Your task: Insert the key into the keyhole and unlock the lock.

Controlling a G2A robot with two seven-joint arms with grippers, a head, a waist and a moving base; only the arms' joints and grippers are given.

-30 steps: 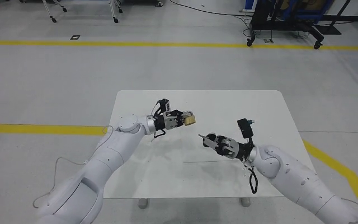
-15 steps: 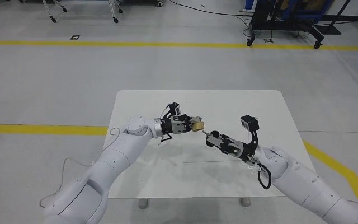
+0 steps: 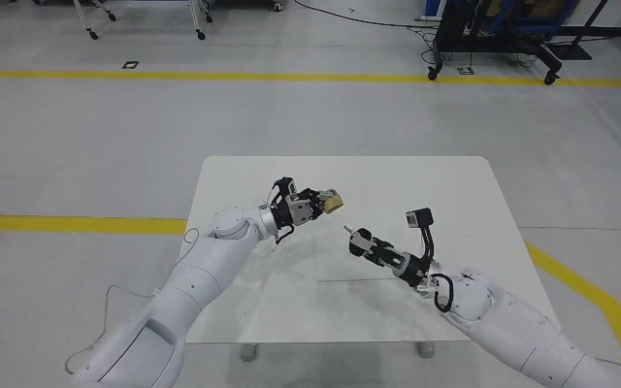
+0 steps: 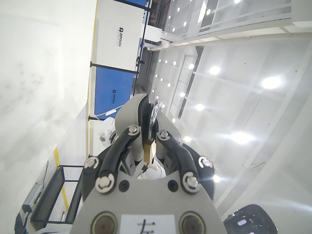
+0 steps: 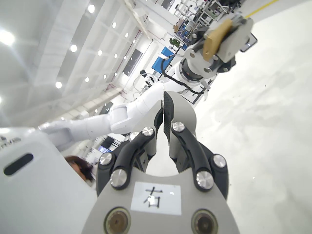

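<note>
White rect. table (image 3: 388, 179), grey floor (image 3: 146, 126)

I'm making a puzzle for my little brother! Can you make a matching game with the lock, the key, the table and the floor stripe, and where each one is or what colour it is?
Things:
1. lock
2. key
3. table
4. floor stripe

Matches:
A. white, under both arms
B. pinched in the fingers of the right gripper
C. yellow, on the floor
D. brass-coloured, held in the fingers of the left gripper

Pairs: 1-D, 2-B, 3-A, 4-C.
</note>
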